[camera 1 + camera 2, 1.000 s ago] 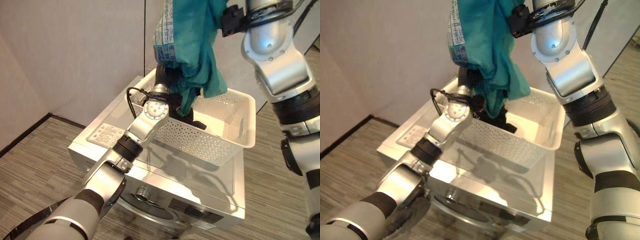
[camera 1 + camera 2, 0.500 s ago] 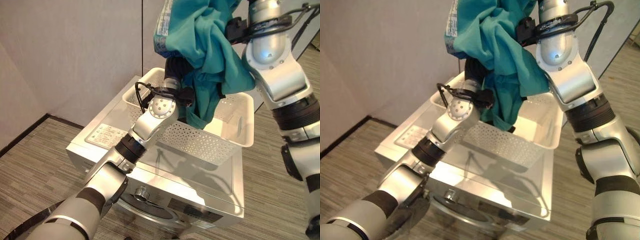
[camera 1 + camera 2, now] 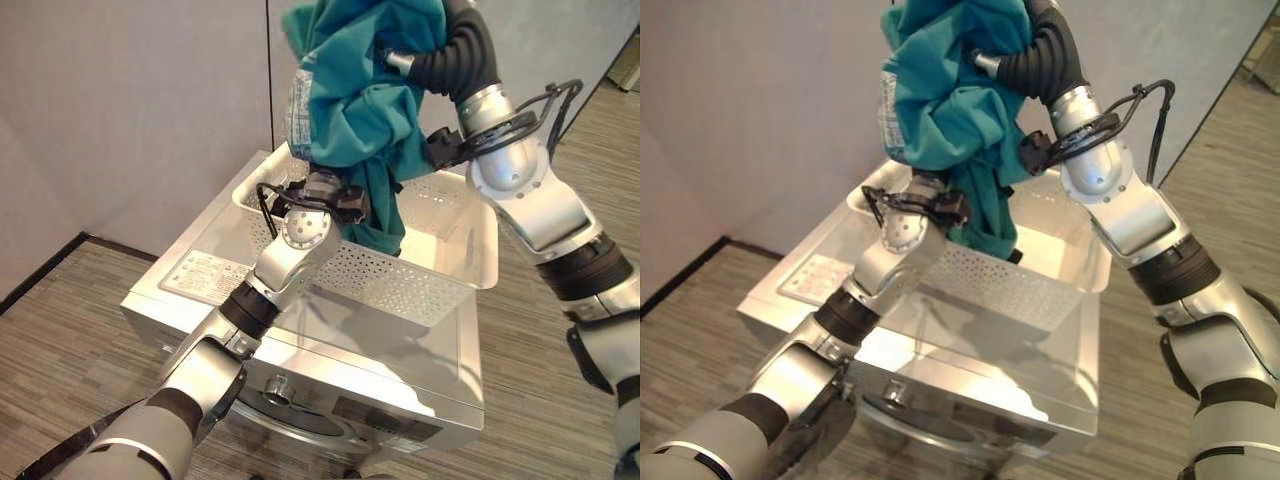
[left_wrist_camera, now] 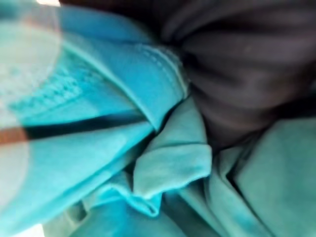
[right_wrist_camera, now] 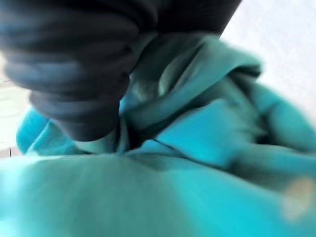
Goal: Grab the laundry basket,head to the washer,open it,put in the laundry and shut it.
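Teal laundry (image 3: 360,100): you have one bunched garment, raised above one white perforated basket (image 3: 440,285) that sits on one silver washer (image 3: 300,350), door open. Your right hand (image 3: 398,62) reaches into the cloth from the right, your left hand (image 3: 325,180) from below; both are buried, so their grip can't be read. Grey walls stand behind.
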